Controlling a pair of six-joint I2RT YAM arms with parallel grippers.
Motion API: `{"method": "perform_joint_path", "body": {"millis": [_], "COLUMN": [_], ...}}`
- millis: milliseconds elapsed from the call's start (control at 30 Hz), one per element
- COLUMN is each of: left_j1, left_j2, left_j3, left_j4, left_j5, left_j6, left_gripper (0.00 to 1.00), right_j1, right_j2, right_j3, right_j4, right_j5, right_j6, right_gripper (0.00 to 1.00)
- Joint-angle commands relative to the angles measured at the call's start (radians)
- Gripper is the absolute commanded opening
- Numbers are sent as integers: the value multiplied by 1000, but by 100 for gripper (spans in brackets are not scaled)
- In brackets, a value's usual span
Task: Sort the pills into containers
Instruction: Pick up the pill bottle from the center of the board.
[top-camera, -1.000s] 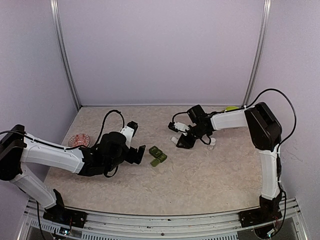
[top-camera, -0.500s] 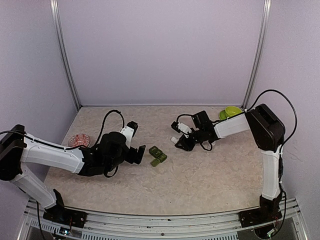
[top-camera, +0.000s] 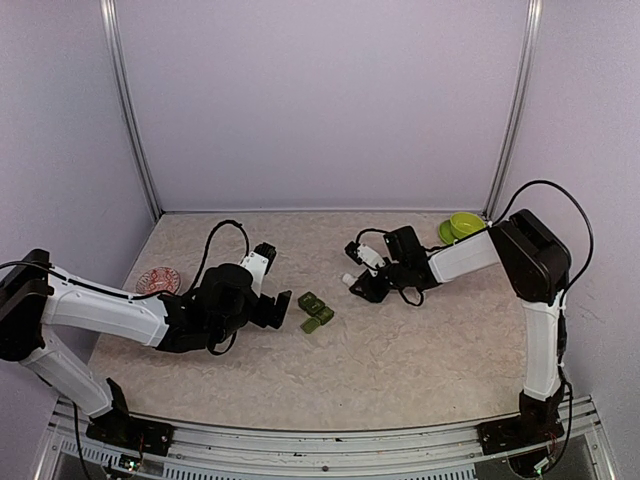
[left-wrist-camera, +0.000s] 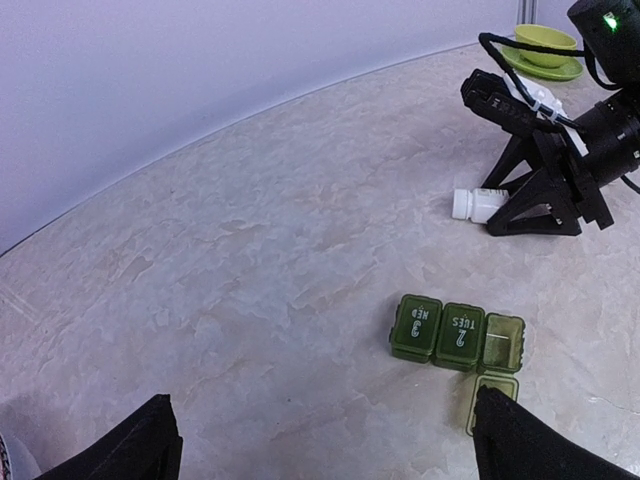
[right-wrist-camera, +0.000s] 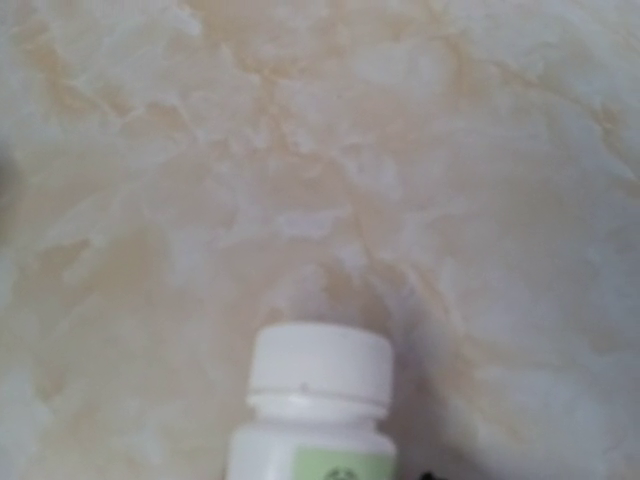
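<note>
The containers (top-camera: 316, 311) are a dark green strip of three joined compartments (left-wrist-camera: 455, 335) on the beige table. The end compartment has its lid (left-wrist-camera: 492, 400) folded open, and the other two are closed. My left gripper (top-camera: 283, 305) hovers just left of the strip, its jaws wide open (left-wrist-camera: 330, 445) with nothing between them. A white pill bottle (left-wrist-camera: 476, 204) with its cap on lies on the table, right of the strip. My right gripper (top-camera: 364, 285) is part open around its body (right-wrist-camera: 315, 410). The pills are out of view.
A lime-green bowl on its saucer (top-camera: 463, 225) stands at the back right by the wall (left-wrist-camera: 545, 45). A small reddish dish (top-camera: 158, 280) sits at the left beside my left arm. Walls close in the table on three sides.
My right arm has turned a little, uncovering the green bowl. Its gripper stays at the same spot with the bottle. The left arm has not moved.
</note>
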Motion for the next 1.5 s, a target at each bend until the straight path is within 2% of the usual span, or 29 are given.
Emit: {"method": "perform_joint_path", "body": {"millis": [0, 267, 433, 500, 600, 700, 933, 1133, 1467], "left_j1": [-2, -2, -2, 0, 0, 1, 1, -11, -139], "left_j2": [0, 6, 11, 10, 12, 11, 7, -39, -109], "left_j3": [13, 19, 24, 25, 24, 21, 16, -26, -75], "left_j4": [2, 3, 2, 3, 4, 4, 3, 82, 199], "left_j5": [-1, 1, 1, 1, 0, 1, 16, 115, 276], "left_j6": [-5, -1, 3, 3, 5, 3, 3, 55, 240], "left_gripper": [99, 99, 99, 99, 99, 99, 99, 99, 99], "right_j1": [17, 25, 27, 27, 28, 32, 60, 94, 129], "right_j2": [16, 33, 41, 43, 32, -5, -163, -382, -653], "right_j3": [-7, -12, -12, -14, -27, -53, -138, -247, -424], "right_j4": [14, 42, 53, 60, 77, 94, 88, 82, 79], "right_j5": [41, 40, 47, 49, 49, 38, -9, -94, -253], "right_j6": [38, 63, 69, 71, 74, 76, 86, 156, 242], "right_gripper": [42, 41, 35, 30, 14, 10, 8, 8, 8]}}
